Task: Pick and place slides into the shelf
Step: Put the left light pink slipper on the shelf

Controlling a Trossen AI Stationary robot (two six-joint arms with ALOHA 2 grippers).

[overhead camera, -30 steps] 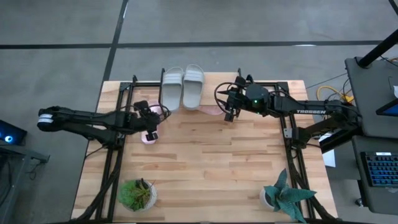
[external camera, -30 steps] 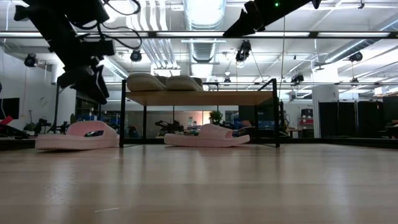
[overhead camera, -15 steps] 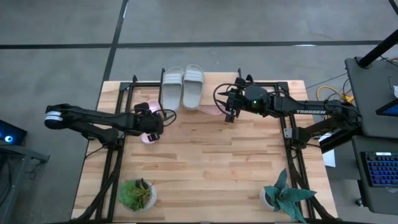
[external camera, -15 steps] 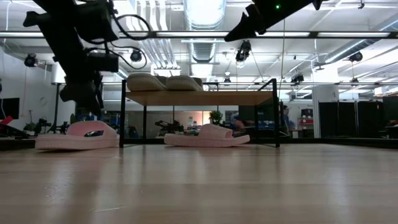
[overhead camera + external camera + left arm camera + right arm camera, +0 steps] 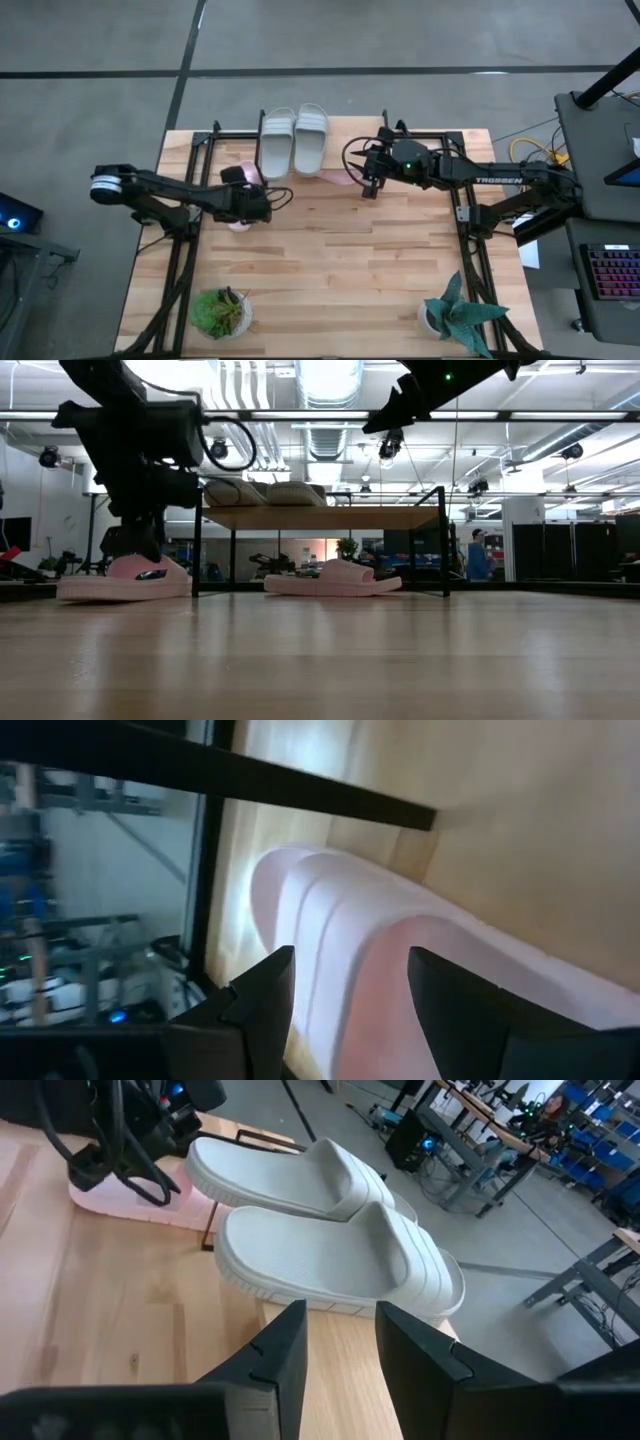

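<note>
Two pale grey slides [image 5: 293, 140] lie side by side on the shelf's plank top [image 5: 320, 517]; the right wrist view also shows them [image 5: 330, 1250]. One pink slide [image 5: 335, 577] rests on the table under the shelf. The other pink slide [image 5: 122, 578] sits on the table left of the shelf. My left gripper [image 5: 243, 205] is open and low over that slide, its fingers either side of the ribbed strap [image 5: 345, 935]. My right gripper [image 5: 366, 185] hovers open at the shelf's right end, above the plank. My left gripper comes down on the left pink slide from above, one finger [image 5: 268, 990] on each side of its strap. I cannot tell whether the fingers touch the foam. The slide lies flat on the table.
Two potted plants stand at the near edge [image 5: 222, 312] [image 5: 455, 318]. Black frame rails run along both table sides. The table's middle [image 5: 330, 260] is bare wood. A person [image 5: 480, 555] stands far off in the room behind.
My left gripper has come down from above shelf height toward the left pink slide, shifting slightly toward the table's right, and now brackets its strap. The slides have not moved.
</note>
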